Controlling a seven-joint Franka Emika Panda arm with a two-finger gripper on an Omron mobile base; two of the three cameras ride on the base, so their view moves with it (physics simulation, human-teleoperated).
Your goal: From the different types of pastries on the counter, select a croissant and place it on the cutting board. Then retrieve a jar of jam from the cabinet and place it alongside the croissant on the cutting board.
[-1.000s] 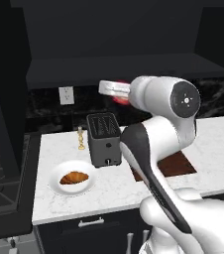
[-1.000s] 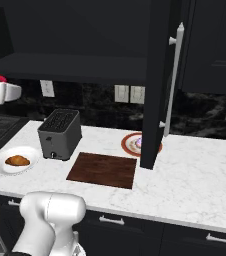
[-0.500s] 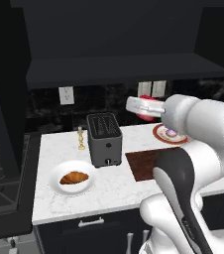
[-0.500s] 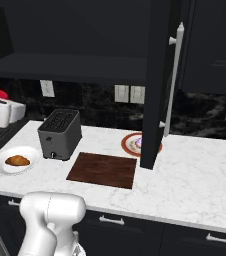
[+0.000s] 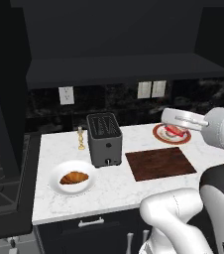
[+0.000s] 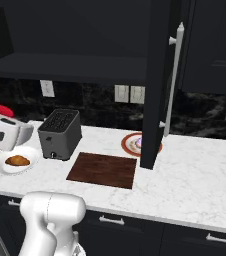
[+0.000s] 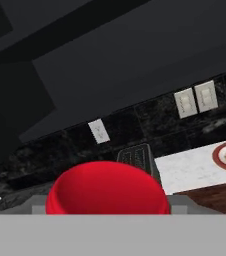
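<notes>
My gripper (image 5: 175, 128) is shut on the jar of jam (image 5: 174, 131), held in the air well in front of the orange-rimmed plate at the back right of the counter (image 5: 114, 191). From the right the jar's red lid (image 6: 2, 110) shows above the hand. Along the hand, the red lid (image 7: 107, 187) shows between the fingertips. The cutting board (image 5: 161, 162) lies bare, right of the toaster (image 5: 104, 139). The croissant (image 5: 74, 177) rests on a round white plate (image 5: 59, 187) at the front left. The dark cabinet shelf (image 5: 124, 69) runs above.
The orange-rimmed plate (image 6: 126, 146) carries a purple-topped pastry (image 6: 138, 142) behind the board (image 6: 103, 169). An open dark cabinet door (image 6: 155, 85) hangs well above the counter, hiding part of that plate from the right. A small golden object (image 5: 81, 139) stands left of the toaster.
The arm has swung right and lower with the jar, from in front of the toaster back toward my base. Croissant, board and plates have not moved.
</notes>
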